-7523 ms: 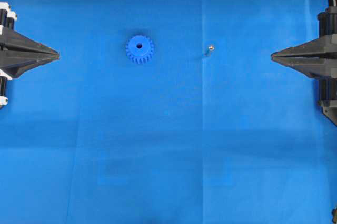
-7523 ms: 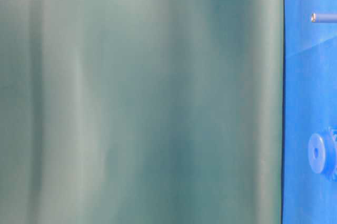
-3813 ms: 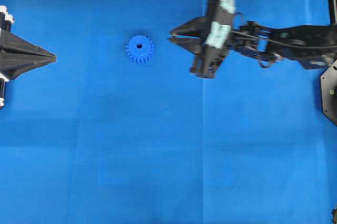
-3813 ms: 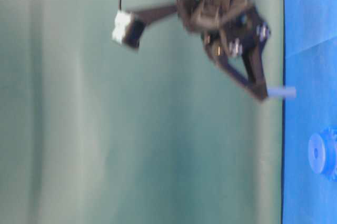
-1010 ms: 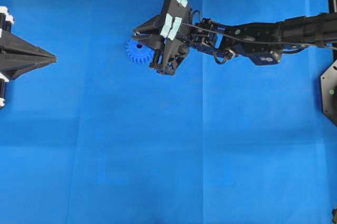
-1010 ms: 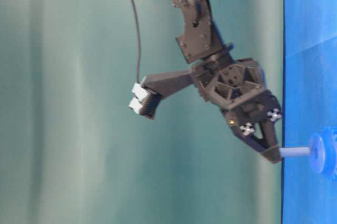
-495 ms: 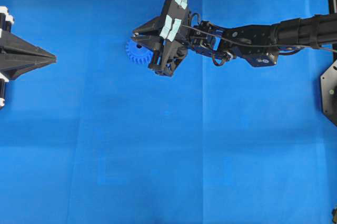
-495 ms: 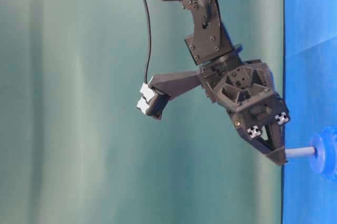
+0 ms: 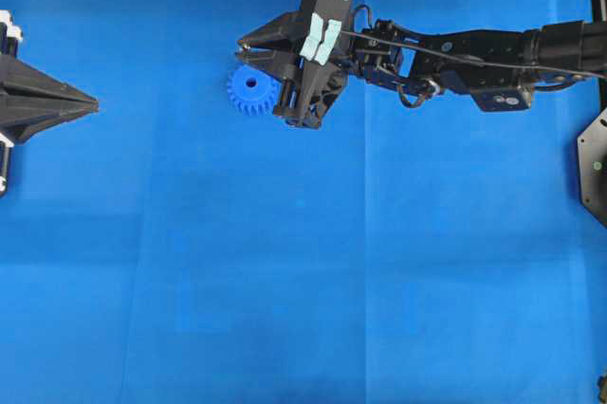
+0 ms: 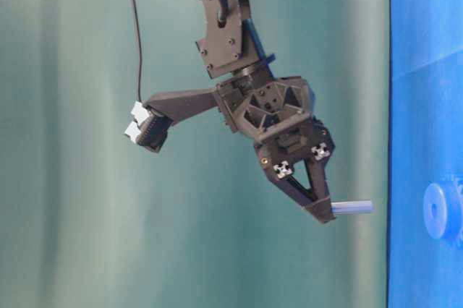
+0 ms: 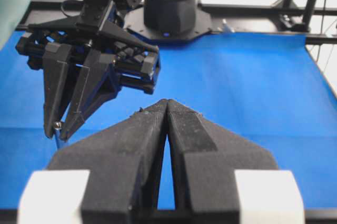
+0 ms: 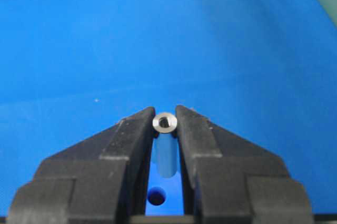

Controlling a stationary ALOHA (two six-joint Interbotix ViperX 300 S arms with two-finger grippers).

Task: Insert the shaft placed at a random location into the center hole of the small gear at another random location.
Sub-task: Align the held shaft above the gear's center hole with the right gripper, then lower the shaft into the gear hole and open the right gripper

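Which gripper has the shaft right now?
The right gripper, shut on the shaft above the small gear. The left gripper sits closed and empty at the mat's edge.

Blue mat (image 9: pixel 285 281) below a green backdrop (image 10: pixel 87 199).

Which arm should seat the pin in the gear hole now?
Right. The right gripper already clamps the shaft just above the small gear, near its center hole. The left gripper sits shut, far off.
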